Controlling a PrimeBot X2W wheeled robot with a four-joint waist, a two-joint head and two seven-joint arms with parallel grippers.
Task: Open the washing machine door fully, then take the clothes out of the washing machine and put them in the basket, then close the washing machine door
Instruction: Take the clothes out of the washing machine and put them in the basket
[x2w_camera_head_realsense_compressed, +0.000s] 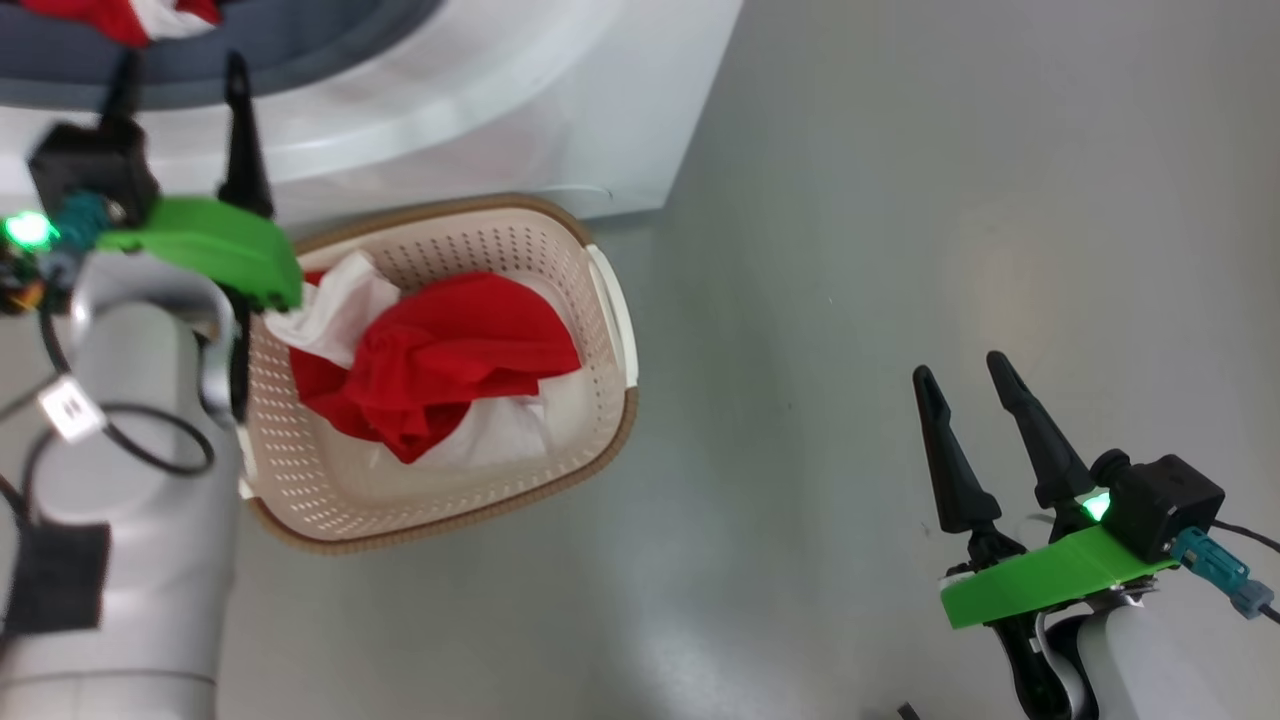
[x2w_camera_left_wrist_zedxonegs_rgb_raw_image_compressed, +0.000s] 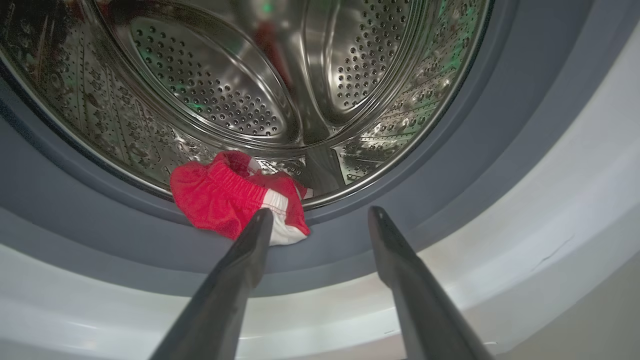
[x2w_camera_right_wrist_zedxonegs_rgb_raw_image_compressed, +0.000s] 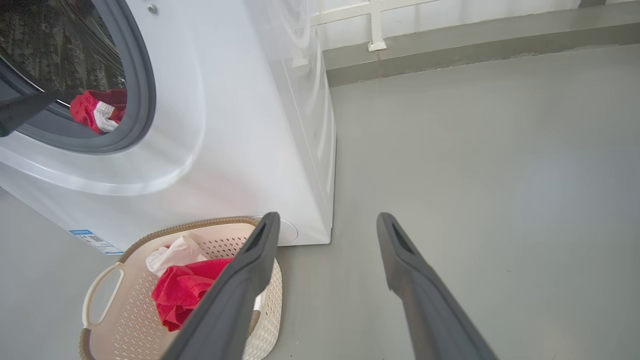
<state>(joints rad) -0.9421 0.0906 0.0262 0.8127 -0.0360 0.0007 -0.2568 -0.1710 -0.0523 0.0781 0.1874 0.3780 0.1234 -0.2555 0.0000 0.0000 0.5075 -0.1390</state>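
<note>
While our left gripper (x2w_camera_head_realsense_compressed: 180, 65) hangs at washing machine (x2w_camera_head_realsense_compressed: 450, 110) mouth, jaws wide, holding nothing (one fingertip (x2w_camera_left_wrist_zedxonegs_rgb_raw_image_compressed: 260, 220) by red garment (x2w_camera_left_wrist_zedxonegs_rgb_raw_image_compressed: 225, 197) on grey ring (x2w_camera_left_wrist_zedxonegs_rgb_raw_image_compressed: 450, 165), contact unclear), we see right gripper (x2w_camera_head_realsense_compressed: 958, 365) jaws equally wide over floor (x2w_camera_head_realsense_compressed: 850, 200); other clothes (x2w_camera_head_realsense_compressed: 440, 370) in basket (x2w_camera_head_realsense_compressed: 622, 420).

open drum mouth (x2w_camera_left_wrist_zedxonegs_rgb_raw_image_compressed: 210, 90), red garment (x2w_camera_left_wrist_zedxonegs_rgb_raw_image_compressed: 220, 200) on grey ring (x2w_camera_left_wrist_zedxonegs_rgb_raw_image_compressed: 90, 220) — basket (x2w_camera_head_realsense_compressed: 480, 240) just below

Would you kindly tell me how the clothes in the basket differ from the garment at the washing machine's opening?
The basket clothes lie heaped in the basket on the floor; the drum garment rests on the grey rubber ring at the edge of the drum. The basket clothes form a bigger, looser pile; the drum garment is a small bunched lump. Both are red with white parts.
</note>
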